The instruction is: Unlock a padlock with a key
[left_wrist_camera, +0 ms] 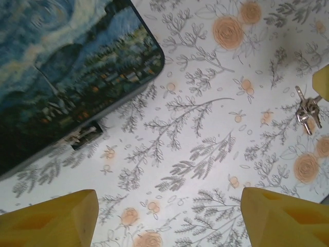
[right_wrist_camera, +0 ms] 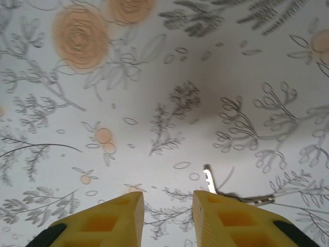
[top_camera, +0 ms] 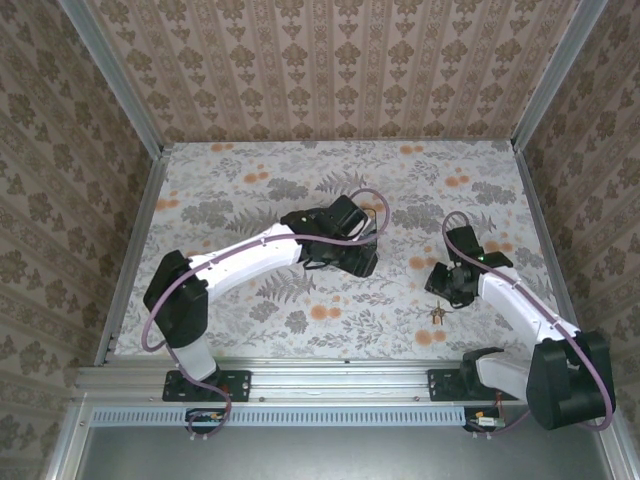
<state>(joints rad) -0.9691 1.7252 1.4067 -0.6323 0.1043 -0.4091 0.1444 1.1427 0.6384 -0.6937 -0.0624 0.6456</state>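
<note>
A bunch of silver keys (top_camera: 438, 315) lies on the flowered tablecloth. In the right wrist view two keys poke out past my right gripper's right finger (right_wrist_camera: 241, 221), which hides the rest of the bunch. My right gripper (right_wrist_camera: 168, 195) hovers low over the cloth, its jaws a little apart with nothing between them. In the left wrist view the keys (left_wrist_camera: 307, 110) lie at the far right. My left gripper (left_wrist_camera: 169, 198) is wide open over bare cloth, just in front of the dark blue painted box (left_wrist_camera: 67, 77). The padlock is out of view.
The box has a small metal latch (left_wrist_camera: 85, 136) on its near side. A yellow shape (left_wrist_camera: 322, 85) shows at the right edge above the keys; what it is cannot be told. Patterned walls (top_camera: 330, 60) enclose the table, and a metal rail (top_camera: 330, 375) runs along its near edge.
</note>
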